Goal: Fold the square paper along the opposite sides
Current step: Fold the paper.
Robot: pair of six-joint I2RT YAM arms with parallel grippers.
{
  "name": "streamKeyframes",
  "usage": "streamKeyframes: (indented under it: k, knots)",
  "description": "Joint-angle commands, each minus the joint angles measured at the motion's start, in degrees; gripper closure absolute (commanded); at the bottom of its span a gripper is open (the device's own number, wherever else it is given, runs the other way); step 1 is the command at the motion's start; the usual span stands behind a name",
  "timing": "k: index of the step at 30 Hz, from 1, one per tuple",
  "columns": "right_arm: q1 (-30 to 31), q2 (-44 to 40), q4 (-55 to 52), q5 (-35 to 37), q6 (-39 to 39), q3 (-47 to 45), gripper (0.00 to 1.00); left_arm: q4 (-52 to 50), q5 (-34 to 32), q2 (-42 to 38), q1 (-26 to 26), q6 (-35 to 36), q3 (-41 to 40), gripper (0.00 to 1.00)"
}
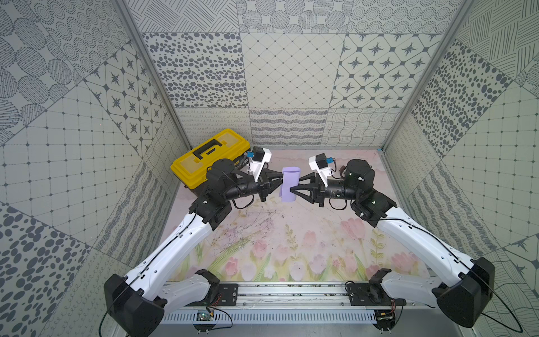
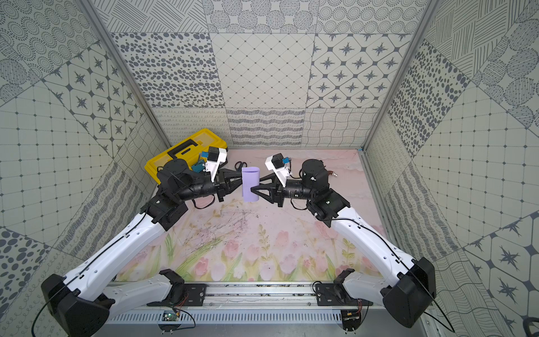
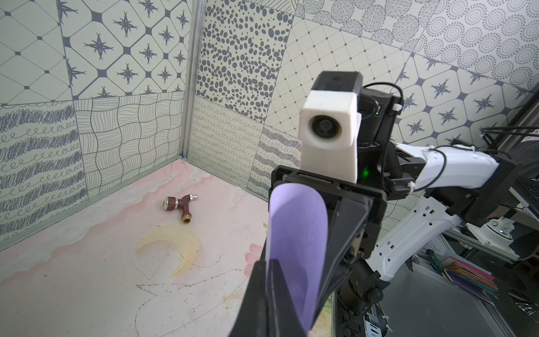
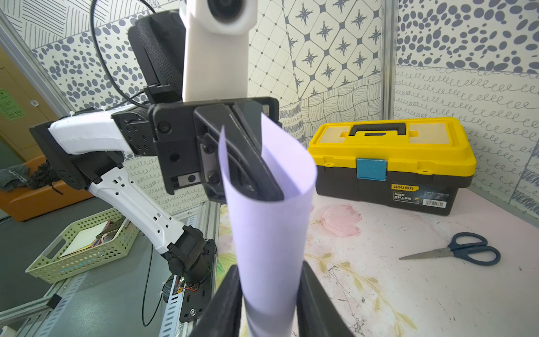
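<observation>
Square paper (image 1: 288,186) (image 2: 250,183) is up off the floral mat (image 1: 277,233), at about 12 o'clock from the mat's middle and toward the back wall. It is bent over into a loose loop, not creased flat.

My left gripper (image 1: 280,178) (image 2: 241,178) reaches in from the paper's 9 o'clock. Its jaws are closed tight, pinching the sheet. In the left wrist view the paper (image 3: 297,233) rises from between my closed fingers (image 3: 259,291) and curls over. I can't tell whether one layer or two is pinched.

My right gripper (image 1: 295,184) (image 2: 255,184) comes in from the paper's 3 o'clock. The jaws are narrow but not closed, with one finger on each side of the rounded bend. In the right wrist view the paper (image 4: 268,233) fills the gap between my fingers (image 4: 315,297). Both pads are right against it; I can't tell if they are squeezing.

The yellow toolbox (image 1: 210,157) (image 4: 390,146) is at 10 o'clock in the back corner, lid shut. The scissors (image 2: 240,165) (image 4: 463,251) lie flat on the mat at roughly 11 o'clock of the paper, close to the toolbox. A small brown tap (image 3: 178,205) (image 2: 332,174) lies on the mat at about 2 o'clock of the paper, well apart from it.
</observation>
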Motion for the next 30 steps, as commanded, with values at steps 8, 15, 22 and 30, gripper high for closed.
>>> streamKeyframes:
  k: [8,15,22,30]
  knots:
    - [0.4,0.6,3.6,-1.9,0.2,0.4,0.66,1.3,1.5,0.3,-0.2,-0.3,0.4,1.00]
    - [0.3,1.2,3.7,-2.1,0.3,0.6,0.66,1.3,1.5,0.3,-0.3,-0.1,0.7,1.00]
    - [0.3,1.7,3.7,-2.1,0.3,0.7,0.68,1.3,1.7,0.7,-0.3,-0.2,1.0,1.00]
    - [0.4,1.3,4.0,-1.9,0.3,0.8,0.69,1.0,1.6,1.1,-0.2,0.1,1.0,1.00]
